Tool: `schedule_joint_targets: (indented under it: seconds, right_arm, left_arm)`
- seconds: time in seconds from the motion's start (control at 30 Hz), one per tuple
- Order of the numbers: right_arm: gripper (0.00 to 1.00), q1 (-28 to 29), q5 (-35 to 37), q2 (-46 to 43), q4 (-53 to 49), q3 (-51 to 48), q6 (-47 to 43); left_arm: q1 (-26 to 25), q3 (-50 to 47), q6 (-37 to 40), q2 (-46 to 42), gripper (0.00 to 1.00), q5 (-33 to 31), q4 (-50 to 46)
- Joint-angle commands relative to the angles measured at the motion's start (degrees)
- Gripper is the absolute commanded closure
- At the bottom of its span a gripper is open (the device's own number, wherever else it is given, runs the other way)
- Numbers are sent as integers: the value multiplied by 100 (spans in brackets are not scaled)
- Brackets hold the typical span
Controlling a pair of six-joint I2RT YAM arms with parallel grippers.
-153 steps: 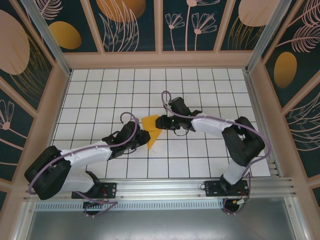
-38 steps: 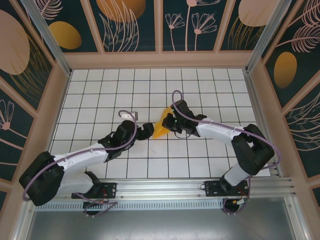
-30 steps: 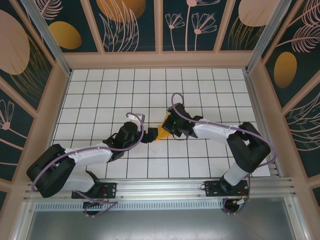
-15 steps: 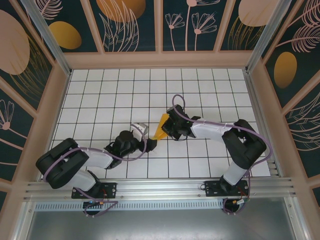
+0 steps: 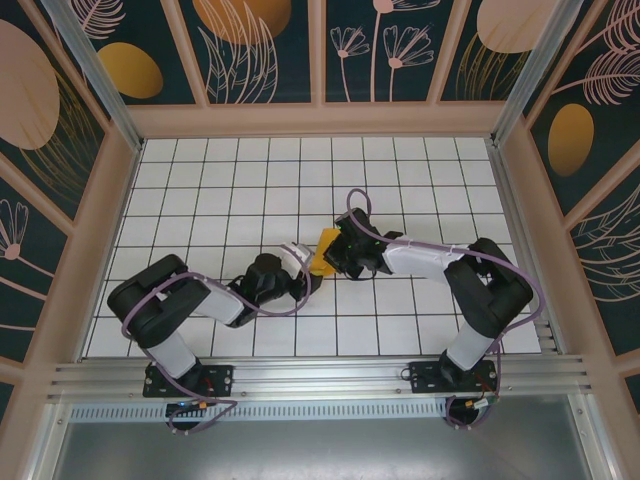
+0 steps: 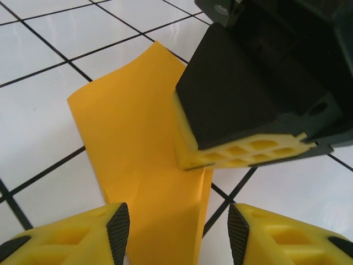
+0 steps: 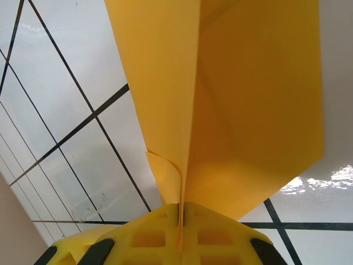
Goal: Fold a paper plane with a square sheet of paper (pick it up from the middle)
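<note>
The square sheet of paper point(image 5: 322, 251), orange-yellow and folded into a narrow creased wedge, stands on edge above the middle of the white grid table. My right gripper point(image 7: 179, 221) is shut on its folded layers, and its yellow fingers point(image 6: 242, 152) clamp the upper right part of the sheet in the left wrist view. My left gripper point(image 6: 178, 234) is open, one pad on each side of the paper's point(image 6: 138, 138) near end, with a gap at both pads. From above, the left gripper point(image 5: 311, 284) sits just below and left of the right gripper point(image 5: 336, 256).
The white tiled table point(image 5: 400, 180) with black grid lines is walled by wooden panels with orange and leaf prints point(image 5: 240, 40). An aluminium rail point(image 5: 320, 375) runs along the near edge. The left arm's elbow point(image 5: 150, 300) is folded back at the left.
The left arm has folded back and brought its gripper round under the paper's near end, with its jaws narrowing. The right gripper has closed on the paper and tilted it upright.
</note>
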Motion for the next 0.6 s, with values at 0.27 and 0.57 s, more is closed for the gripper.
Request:
schedule_joint_targets:
  seconds: [0.27, 0.57]
  right_arm:
    - [100, -110, -339, 151, -108, 156, 120]
    - [100, -137, -474, 194, -94, 211, 146]
  left_arm:
    - [-67, 336, 442, 533, 55, 74, -46]
    - [-71, 389, 419, 617, 68, 28, -32]
